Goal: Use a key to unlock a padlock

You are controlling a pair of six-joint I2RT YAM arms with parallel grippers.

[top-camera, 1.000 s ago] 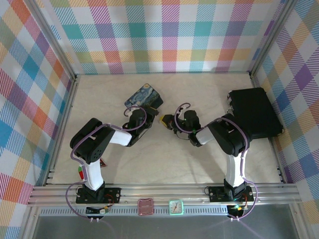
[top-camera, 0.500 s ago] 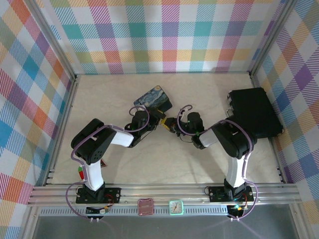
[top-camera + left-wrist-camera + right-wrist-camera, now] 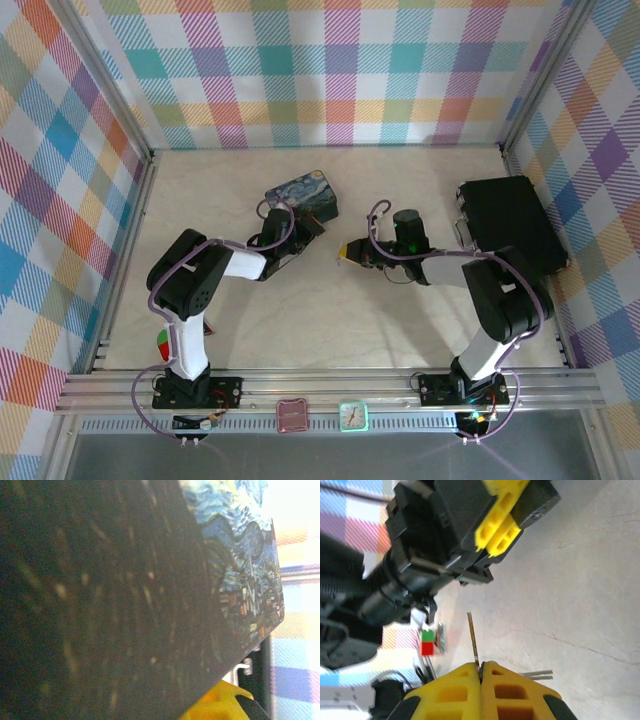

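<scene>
Overhead, pale table (image 3: 330,320), plaid walls (image 3: 330,80)

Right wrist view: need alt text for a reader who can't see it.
The yellow-tipped right hand, shut at the bottom edge, pinches a thin metal key that sticks up toward the left hand. The left hand is black with yellow tips and sits across the top of the frame. The pale, lightly scratched table lies to the right.
</scene>
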